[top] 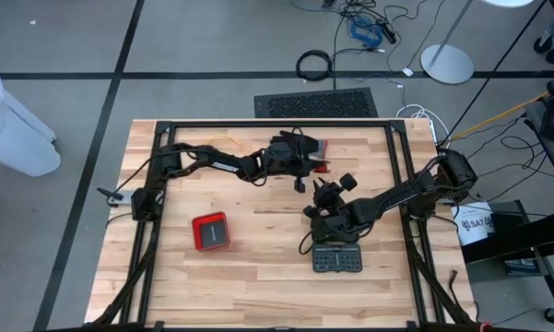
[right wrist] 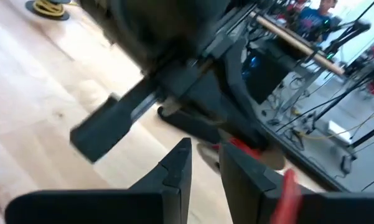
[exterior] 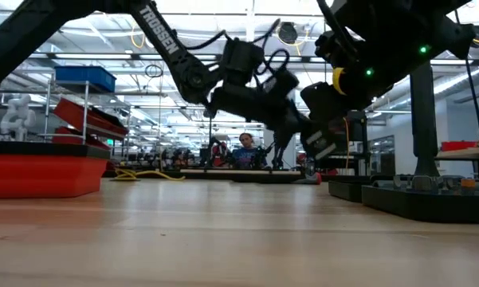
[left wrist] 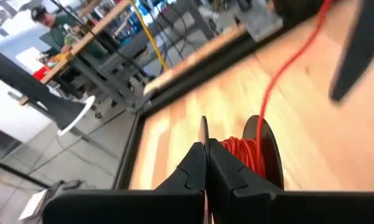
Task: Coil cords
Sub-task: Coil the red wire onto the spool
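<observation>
Mid-coil near the counter's far edge: left end effector (left wrist: 205,163) pinched together beside red cord (left wrist: 239,152) on spool; right end effector (right wrist: 202,163) apart, next needing a grip on the tail.

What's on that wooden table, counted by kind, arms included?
Robot arms: 2, left arm and right arm
Red box: 1
Black tray: 1
Spool of red cord: 1
Spool of yellow cord: 1
Total: 6

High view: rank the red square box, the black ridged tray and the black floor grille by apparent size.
1. Black floor grille, though it lies on the floor, below table level.
2. Black ridged tray.
3. Red square box, only slightly smaller.
</observation>
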`<state>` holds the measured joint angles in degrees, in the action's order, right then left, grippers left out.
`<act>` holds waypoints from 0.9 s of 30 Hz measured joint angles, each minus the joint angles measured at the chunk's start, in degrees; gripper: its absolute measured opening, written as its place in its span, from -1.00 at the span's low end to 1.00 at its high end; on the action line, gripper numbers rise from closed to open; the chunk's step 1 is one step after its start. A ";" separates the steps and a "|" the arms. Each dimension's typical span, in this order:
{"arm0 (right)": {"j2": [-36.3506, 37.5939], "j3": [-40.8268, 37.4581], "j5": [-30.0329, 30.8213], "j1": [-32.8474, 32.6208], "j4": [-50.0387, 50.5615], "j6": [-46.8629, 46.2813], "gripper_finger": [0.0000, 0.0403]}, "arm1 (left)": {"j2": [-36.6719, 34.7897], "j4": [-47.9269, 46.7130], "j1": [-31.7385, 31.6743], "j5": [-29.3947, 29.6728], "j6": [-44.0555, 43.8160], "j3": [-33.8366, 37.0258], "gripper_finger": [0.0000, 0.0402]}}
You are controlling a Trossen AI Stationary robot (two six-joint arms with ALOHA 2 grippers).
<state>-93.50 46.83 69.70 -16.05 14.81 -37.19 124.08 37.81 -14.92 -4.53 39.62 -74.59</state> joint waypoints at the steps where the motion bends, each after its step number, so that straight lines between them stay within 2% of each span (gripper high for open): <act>1: 0.09 0.00 -0.74 0.00 0.02 -0.24 -0.65 | 0.56 0.01 0.04 0.70 1.04 0.00 -1.00; 9: 0.14 0.02 -6.68 -0.02 0.49 -2.64 -0.65 | 5.29 -0.41 -0.06 2.34 4.88 -0.09 -1.00; 16: 0.56 0.02 -8.09 -1.17 0.61 -3.88 -0.65 | 6.56 -2.07 0.19 5.96 6.31 -0.40 -1.00; 23: 4.85 0.04 -10.06 -3.85 1.59 -7.22 -0.65 | 6.65 -4.20 1.94 14.04 11.44 -0.35 -0.99; 27: 8.58 0.04 -9.64 -6.09 2.37 -7.36 -0.65 | 6.65 -7.38 2.46 14.42 13.58 -0.33 -0.92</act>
<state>-84.92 46.87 60.06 -22.15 17.18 -44.56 130.74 30.43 -12.46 9.89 53.19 -74.91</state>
